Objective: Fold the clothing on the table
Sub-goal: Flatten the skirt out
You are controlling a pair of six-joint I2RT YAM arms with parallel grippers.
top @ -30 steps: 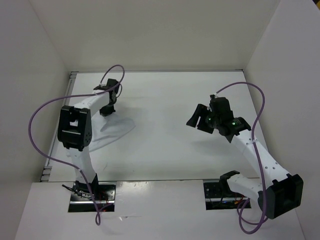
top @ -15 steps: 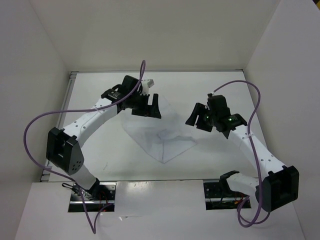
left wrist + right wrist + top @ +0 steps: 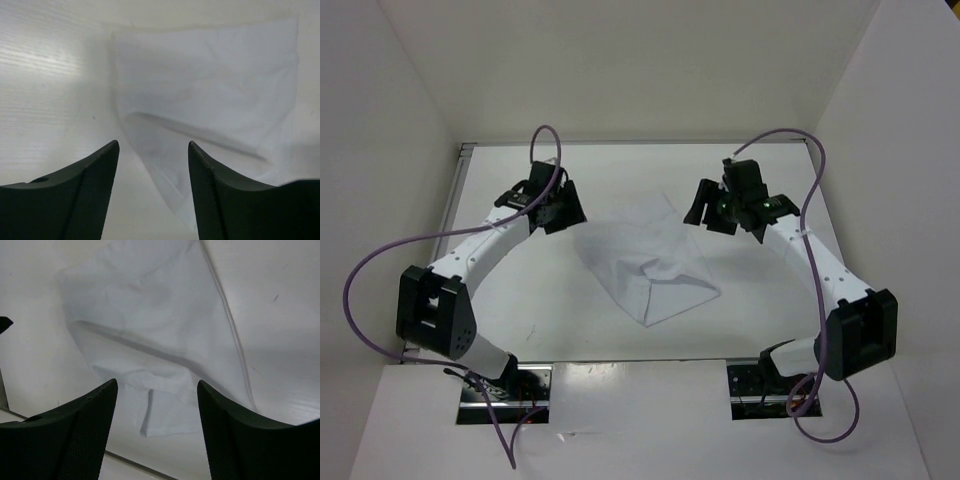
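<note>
Two pincers: we see the left gripper [image 3: 560,207] and the right gripper [image 3: 706,212] both spread wide; nothing sits between the jaws of either; each wrist view shows only fabric and tabletop through the gap
Clothing: the clothing [image 3: 647,262] lies near the middle of the table [image 3: 760,320], between the two grippers and touching neither; its far edge runs between them; one corner points toward the near edge
Shape: we judge it partly folded; one layer overlaps another along a slanting crease; a small bunched ridge shows near the centre; the outline is uneven
Left arm: hovers just beside the far left corner of the fabric
Right arm: hovers just beside the far right corner
Risk, layers: the cloth is thin; a pinch at an edge may catch only the top layer, so we would undo the fold rather than add one
Risk, drag: a low or one-sided grab could slide the whole piece and deepen the wrinkles
Risk, miss: white on white makes the edges hard to find; jaws may close on bare table
</note>
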